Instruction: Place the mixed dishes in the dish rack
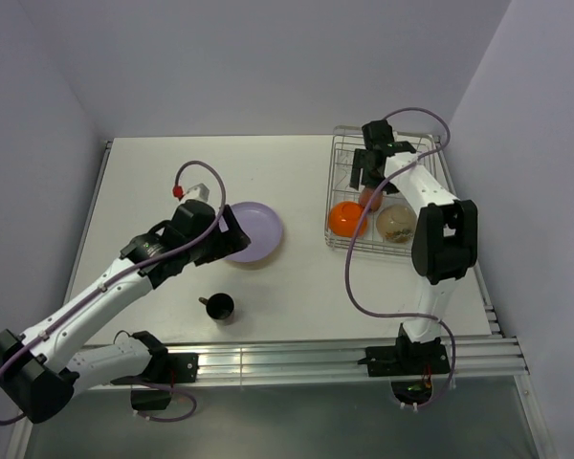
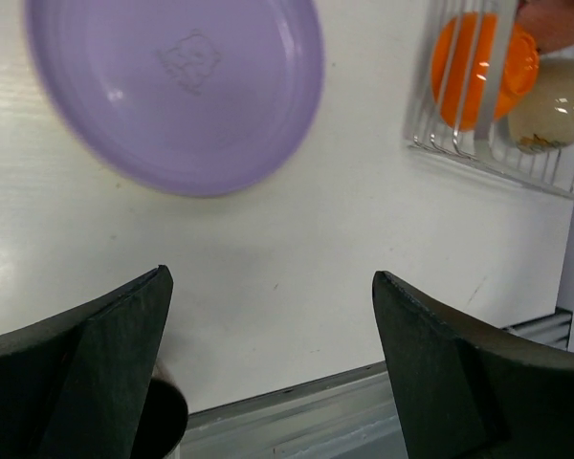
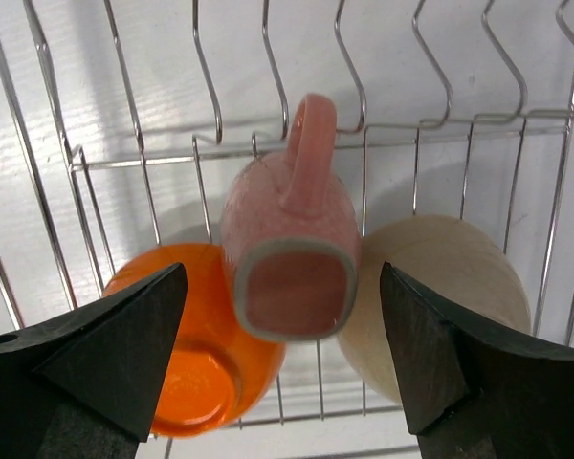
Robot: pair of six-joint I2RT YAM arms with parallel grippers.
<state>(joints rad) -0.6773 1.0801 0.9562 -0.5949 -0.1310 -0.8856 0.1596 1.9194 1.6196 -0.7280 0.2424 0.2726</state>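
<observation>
so, your right claw (image 3: 282, 287) hangs over the dish rack (image 1: 344, 143) with its fingers spread wide and nothing held. the pink mug (image 3: 292, 229) sits directly between the two fingertips, with a sliver of gap on each side, so neither finger touches it. it lies on its side on the wires, handle pointing up and away from the claw and one round end facing the wrist camera; you cannot tell from here whether that end is the mouth or the base. the orange bowl (image 3: 187, 373) is just beside the mug on the claw's left, partly under the left finger, and the white bowl (image 3: 440, 277) is just beside it on the claw's right. both bowls seem to press against the mug.

your left claw (image 2: 270, 277) is also wide open and empty, hovering above the table (image 1: 153, 191). the lilac plate (image 2: 177, 86) lies flat on the table ahead of its fingertips, off toward the left finger in the wrist view, not touched. the small black cup (image 1: 220, 306) stands behind that claw, nearer the arm bases, and shows only as a dark edge beside the left finger's root. the rack lies well ahead of it, toward the right finger.
</observation>
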